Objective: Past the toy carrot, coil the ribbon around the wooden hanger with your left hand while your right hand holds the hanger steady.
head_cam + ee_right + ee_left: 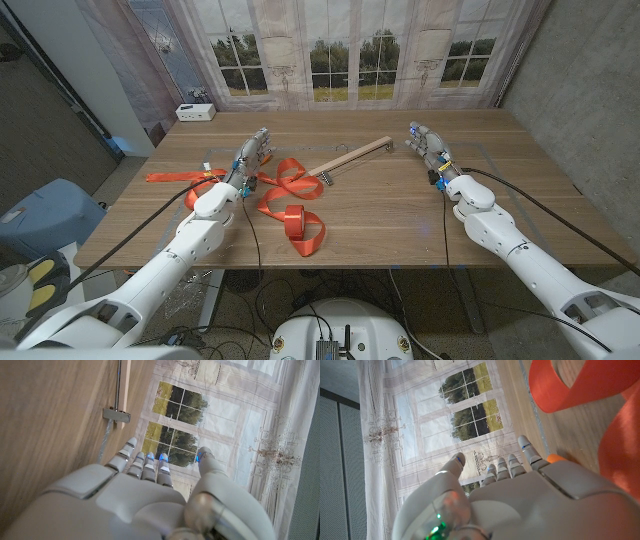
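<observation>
Orange ribbon (292,205) lies in loose loops on the table (400,225), spreading from beside my left hand (248,160) toward the near edge, where one coil stands up. A flat strip of it runs out to the left past the same hand; I take that for ribbon, though a toy carrot could be among it and I cannot tell it apart at this size. My left hand stands among the loops with its fingers (530,452) straight and a little spread, holding nothing, ribbon curving just beside it in the left wrist view. Beyond the ribbon the hanger (352,156) lies slanted on the wood, a metal clip at the end nearer the ribbon. My right hand (430,148) is well apart from it on the right, fingers (142,462) extended and empty. A small white box (196,112) sits at the far left corner.
</observation>
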`<state>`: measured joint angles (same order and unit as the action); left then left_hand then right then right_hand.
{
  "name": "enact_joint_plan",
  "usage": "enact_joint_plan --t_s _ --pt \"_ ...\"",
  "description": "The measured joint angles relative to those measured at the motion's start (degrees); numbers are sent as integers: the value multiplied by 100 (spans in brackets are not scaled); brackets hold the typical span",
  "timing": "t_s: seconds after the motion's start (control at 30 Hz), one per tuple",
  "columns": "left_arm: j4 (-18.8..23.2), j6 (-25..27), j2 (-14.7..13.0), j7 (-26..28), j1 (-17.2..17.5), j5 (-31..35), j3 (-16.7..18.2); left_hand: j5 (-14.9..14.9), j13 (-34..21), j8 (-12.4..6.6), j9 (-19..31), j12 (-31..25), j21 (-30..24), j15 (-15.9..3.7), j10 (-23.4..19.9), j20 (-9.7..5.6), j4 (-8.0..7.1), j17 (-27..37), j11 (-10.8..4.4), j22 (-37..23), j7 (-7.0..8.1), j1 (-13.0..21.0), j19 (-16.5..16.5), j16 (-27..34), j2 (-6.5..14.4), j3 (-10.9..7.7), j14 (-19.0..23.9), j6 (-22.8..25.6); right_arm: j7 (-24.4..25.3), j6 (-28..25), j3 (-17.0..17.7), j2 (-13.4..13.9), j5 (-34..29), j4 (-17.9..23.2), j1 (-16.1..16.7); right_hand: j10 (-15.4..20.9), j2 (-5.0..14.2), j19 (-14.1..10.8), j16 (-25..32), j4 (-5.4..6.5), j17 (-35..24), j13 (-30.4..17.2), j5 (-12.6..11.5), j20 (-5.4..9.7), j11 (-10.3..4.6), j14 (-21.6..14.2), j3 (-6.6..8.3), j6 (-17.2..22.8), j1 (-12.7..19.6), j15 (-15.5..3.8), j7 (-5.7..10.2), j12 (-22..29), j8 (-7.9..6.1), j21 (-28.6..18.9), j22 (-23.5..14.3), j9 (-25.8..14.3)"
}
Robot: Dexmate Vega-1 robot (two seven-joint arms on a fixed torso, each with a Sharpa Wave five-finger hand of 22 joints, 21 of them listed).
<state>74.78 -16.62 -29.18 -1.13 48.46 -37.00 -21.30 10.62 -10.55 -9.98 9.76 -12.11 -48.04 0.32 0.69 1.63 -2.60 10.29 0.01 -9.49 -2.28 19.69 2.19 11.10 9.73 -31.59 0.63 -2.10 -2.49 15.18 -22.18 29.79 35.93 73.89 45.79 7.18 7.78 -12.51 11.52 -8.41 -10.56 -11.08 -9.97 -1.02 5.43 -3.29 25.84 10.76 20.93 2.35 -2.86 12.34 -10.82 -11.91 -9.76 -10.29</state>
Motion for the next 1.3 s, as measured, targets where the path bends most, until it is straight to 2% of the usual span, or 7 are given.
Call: enact_joint_plan --t_s 0.43,0.53,0.8,1.3 --pt "59 16 -41 68 32 86 -19 0 0 -23 0 0 -9 14 -2 0 23 -1 2 1 1 3 0 0 3 -23 15 1 24 -371 -203 151 -325 90 -315 92 -6 -31 0 -23 0 1 0 -31 30 -61 23 20 38 61 21 0 0 0 1 0" --pt "69 18 -47 71 45 90 -20 0 1 -23 0 0 -3 31 -22 0 23 -11 21 1 -40 3 0 0 3 -23 31 42 24 -465 -251 181 -404 113 -389 105 0 -29 0 -23 1 1 0 -33 17 -115 23 42 44 72 42 0 -6 0 1 0" --pt "102 20 -61 95 95 90 -17 0 1 -58 -1 0 18 84 -96 63 23 -17 95 -26 -48 3 -2 0 3 -23 84 118 21 -772 -472 267 -722 158 -684 276 9 -48 45 -23 1 1 0 -157 31 -225 23 82 97 163 83 47 -22 0 -27 1" --pt "112 17 -72 85 131 62 6 0 1 -83 -1 0 80 102 -134 93 -1 -17 133 -25 -25 3 -33 0 3 -47 102 237 5 -1442 -929 376 -1451 277 -1219 338 84 -59 78 -40 -25 2 0 -207 -33 -338 40 154 173 72 155 47 -22 0 -26 1"
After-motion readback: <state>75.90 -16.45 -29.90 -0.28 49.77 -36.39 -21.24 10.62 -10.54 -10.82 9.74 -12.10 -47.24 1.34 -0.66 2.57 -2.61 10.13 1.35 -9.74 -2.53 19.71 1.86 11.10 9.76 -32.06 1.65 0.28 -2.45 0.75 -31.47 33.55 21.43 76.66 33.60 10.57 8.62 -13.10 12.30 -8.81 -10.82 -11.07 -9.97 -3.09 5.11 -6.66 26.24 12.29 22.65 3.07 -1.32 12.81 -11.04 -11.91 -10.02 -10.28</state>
